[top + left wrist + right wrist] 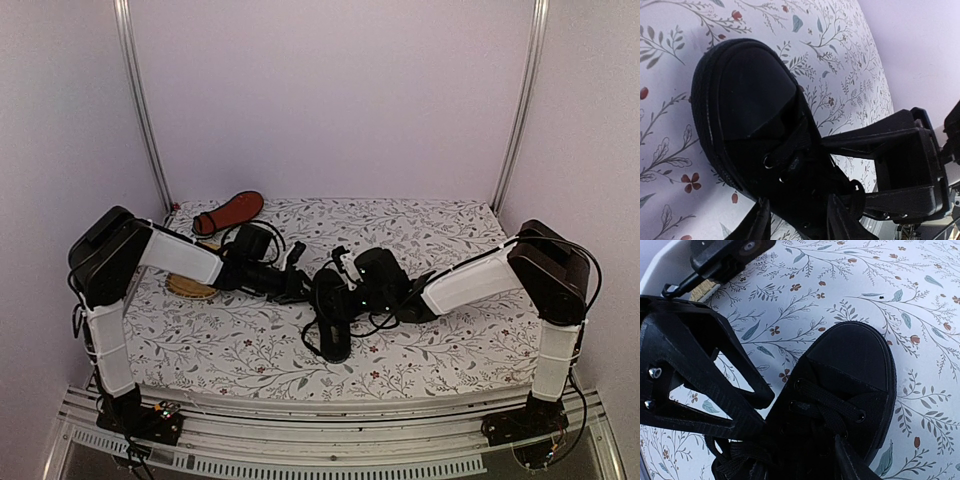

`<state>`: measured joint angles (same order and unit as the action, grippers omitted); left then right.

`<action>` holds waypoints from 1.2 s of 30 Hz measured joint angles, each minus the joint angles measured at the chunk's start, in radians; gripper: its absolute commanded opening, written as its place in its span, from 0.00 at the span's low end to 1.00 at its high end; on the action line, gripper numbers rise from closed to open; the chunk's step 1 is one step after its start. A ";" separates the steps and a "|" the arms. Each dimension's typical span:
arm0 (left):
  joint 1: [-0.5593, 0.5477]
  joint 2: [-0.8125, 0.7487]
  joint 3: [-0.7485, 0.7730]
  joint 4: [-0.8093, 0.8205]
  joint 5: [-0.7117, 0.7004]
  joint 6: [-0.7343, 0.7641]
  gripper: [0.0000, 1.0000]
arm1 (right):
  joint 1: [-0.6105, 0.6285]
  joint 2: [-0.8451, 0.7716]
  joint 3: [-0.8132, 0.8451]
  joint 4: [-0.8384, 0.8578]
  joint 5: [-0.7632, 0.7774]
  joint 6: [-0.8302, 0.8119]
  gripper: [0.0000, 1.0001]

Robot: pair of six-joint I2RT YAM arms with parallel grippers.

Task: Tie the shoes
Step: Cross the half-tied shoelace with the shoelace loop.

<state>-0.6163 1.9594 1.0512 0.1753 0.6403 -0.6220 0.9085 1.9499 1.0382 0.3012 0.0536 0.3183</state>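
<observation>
One black shoe (pixel 331 312) stands near the table's middle, toe toward the back; its toe cap (pixel 745 95) fills the left wrist view and also shows as the toe cap (pixel 852 355) in the right wrist view. The other shoe (pixel 230 211) lies at the back left, its reddish-orange sole showing. My left gripper (pixel 300 283) reaches in from the left, jaws apart on either side of the laced upper (pixel 790 160). From the right comes my right gripper (pixel 340 272), jaws also apart, with the laced upper showing between them. A loose lace loop (pixel 856 192) hangs by its lower finger.
A yellow woven mat (pixel 188 288) lies under my left forearm. The floral tablecloth (pixel 440 230) covers the table, which is walled by pale panels with metal posts (pixel 150 130) at the back corners. Slack lace ends (pixel 732 460) bunch at the shoe's ankle end.
</observation>
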 measured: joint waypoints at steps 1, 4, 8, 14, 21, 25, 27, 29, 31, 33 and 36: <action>0.000 0.011 0.002 0.006 0.008 0.000 0.38 | 0.000 0.000 0.000 0.000 0.000 0.000 0.41; -0.002 0.037 0.008 0.016 0.029 -0.004 0.38 | 0.000 0.000 -0.002 -0.002 0.003 0.000 0.41; -0.001 0.043 0.013 0.027 0.050 -0.012 0.38 | 0.000 0.000 -0.003 0.000 0.005 0.001 0.41; -0.002 0.044 0.003 0.066 0.050 -0.045 0.38 | 0.000 0.000 -0.003 -0.001 0.006 0.001 0.41; -0.003 0.044 -0.037 0.153 0.039 -0.113 0.38 | 0.000 0.000 -0.003 0.000 0.006 0.001 0.41; -0.005 0.044 -0.053 0.194 0.036 -0.141 0.39 | 0.000 0.000 -0.003 0.000 0.006 0.001 0.41; -0.005 0.044 -0.058 0.209 0.037 -0.153 0.39 | 0.000 0.000 -0.003 0.000 0.006 0.001 0.41; -0.005 0.044 -0.066 0.230 0.038 -0.164 0.36 | 0.000 0.000 -0.003 0.000 0.006 0.001 0.41; -0.005 0.044 -0.080 0.257 0.042 -0.177 0.33 | 0.000 0.000 -0.003 0.000 0.006 0.001 0.41; -0.006 0.044 -0.091 0.280 0.047 -0.190 0.30 | 0.000 0.000 -0.003 0.000 0.006 0.001 0.41; -0.009 0.044 -0.097 0.311 0.055 -0.201 0.28 | 0.000 0.000 -0.003 0.000 0.006 0.001 0.41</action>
<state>-0.6254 2.0037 0.9539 0.4858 0.6956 -0.8230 0.9085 1.9499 1.0348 0.3012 0.0597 0.3191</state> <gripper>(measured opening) 0.294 0.410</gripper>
